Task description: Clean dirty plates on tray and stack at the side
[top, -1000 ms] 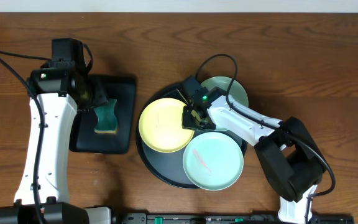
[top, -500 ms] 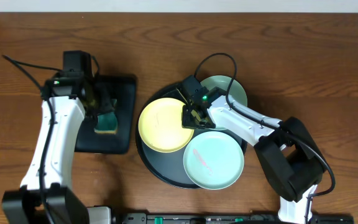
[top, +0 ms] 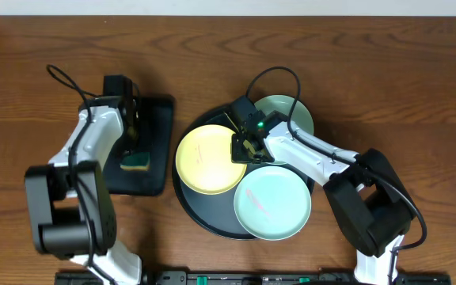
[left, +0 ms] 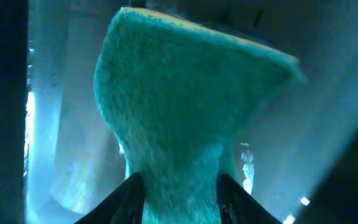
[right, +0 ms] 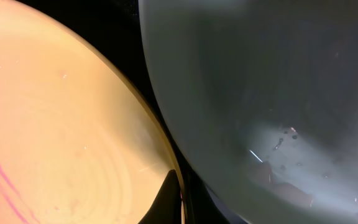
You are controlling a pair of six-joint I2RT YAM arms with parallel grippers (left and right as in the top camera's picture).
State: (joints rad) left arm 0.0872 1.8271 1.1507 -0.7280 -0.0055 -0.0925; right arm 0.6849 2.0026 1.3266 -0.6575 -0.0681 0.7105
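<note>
My left claw [left: 179, 202] is closing on the soft sponge [left: 185, 93], which can squash in the grip. My right claw [top: 248, 147] is pinched shut on the yellow plate [top: 206, 158] at its right rim. That plate and both mint plates [top: 271, 204] lie on the round tray [top: 200, 212]. They look stiff, glossy and probably slippery, so they're best held by the rims.

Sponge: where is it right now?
Overhead view, left side: the sponge is on the rectangular black tray, between the left gripper's closing fingers, left of the round tray.
</note>
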